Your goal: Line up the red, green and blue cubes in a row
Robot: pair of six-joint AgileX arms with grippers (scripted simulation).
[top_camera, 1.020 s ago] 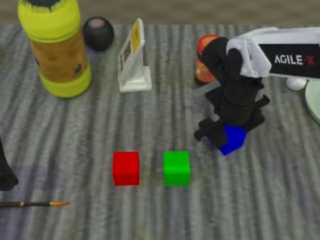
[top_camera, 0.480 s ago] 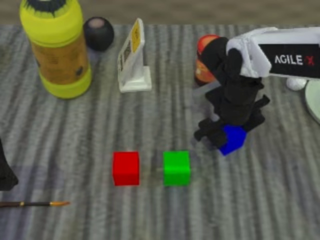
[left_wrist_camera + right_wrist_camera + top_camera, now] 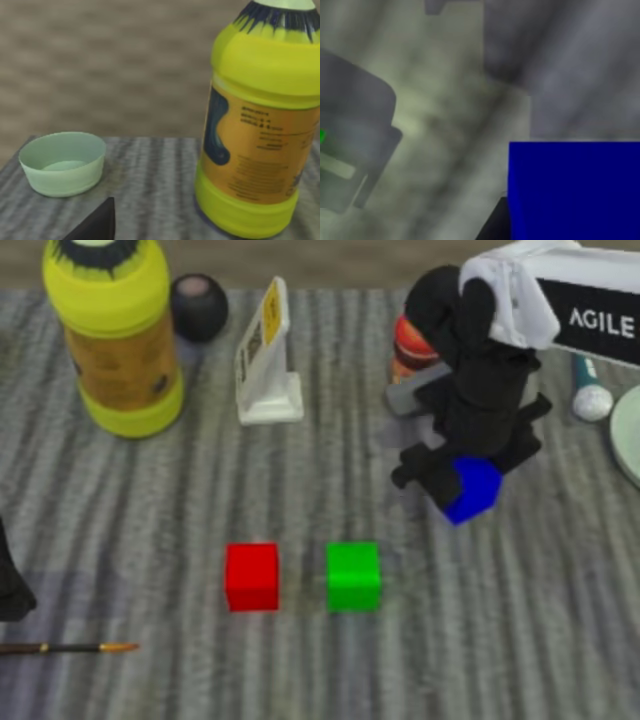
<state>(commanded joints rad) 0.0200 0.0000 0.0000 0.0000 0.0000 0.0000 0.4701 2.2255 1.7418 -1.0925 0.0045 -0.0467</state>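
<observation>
At two o'clock from the green cube, my right gripper holds the blue cube pinched. I should set it squarely beside green, opposite the red cube, edges aligned.

Right pincer grips blue cube; red cube, green cube side by side.

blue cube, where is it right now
In the top view the blue cube sits right of centre, in the right gripper, just beyond and right of the green cube.
</observation>
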